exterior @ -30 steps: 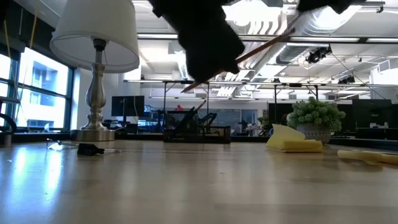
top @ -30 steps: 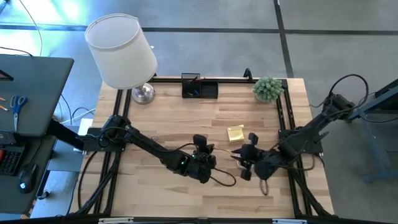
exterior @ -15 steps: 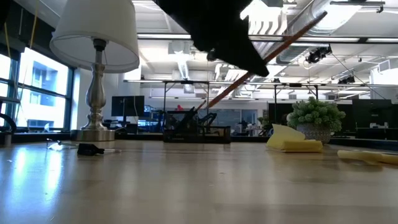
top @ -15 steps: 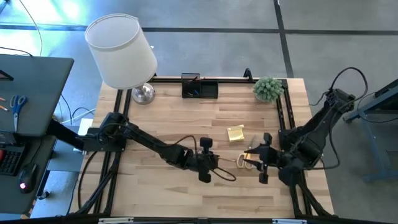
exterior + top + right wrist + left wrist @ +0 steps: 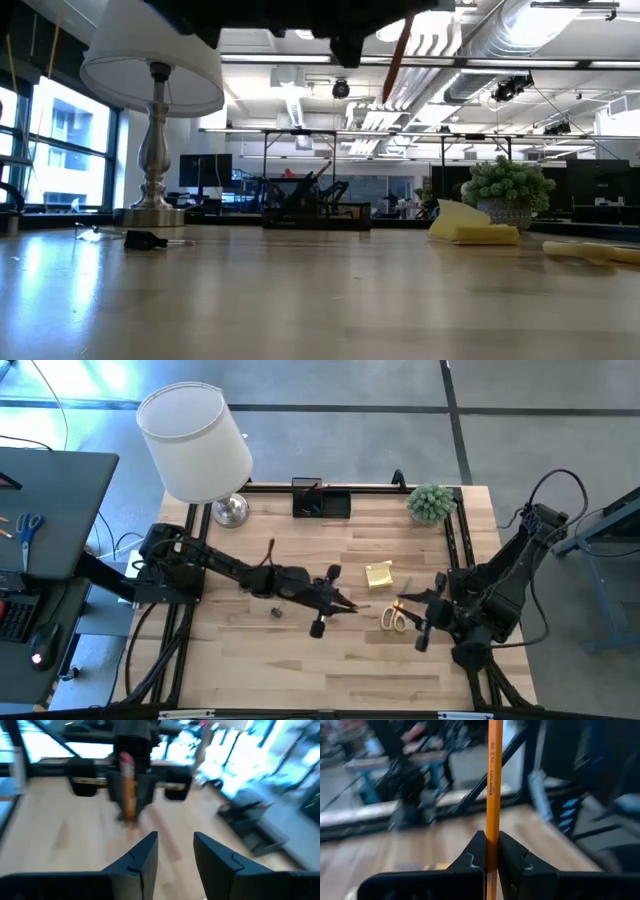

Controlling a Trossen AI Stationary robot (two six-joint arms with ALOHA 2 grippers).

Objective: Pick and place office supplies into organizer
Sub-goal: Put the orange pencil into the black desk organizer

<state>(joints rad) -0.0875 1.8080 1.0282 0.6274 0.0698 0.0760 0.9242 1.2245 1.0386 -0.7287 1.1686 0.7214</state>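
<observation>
Mid-table, left claw [image 5: 335,598] pinching pencil [image 5: 494,795], tip cropped

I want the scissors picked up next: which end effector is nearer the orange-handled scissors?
Right. The right end effector sits open just beside the orange-handled scissors; the left end effector, shut on a pencil, is farther off toward the table's middle.
</observation>
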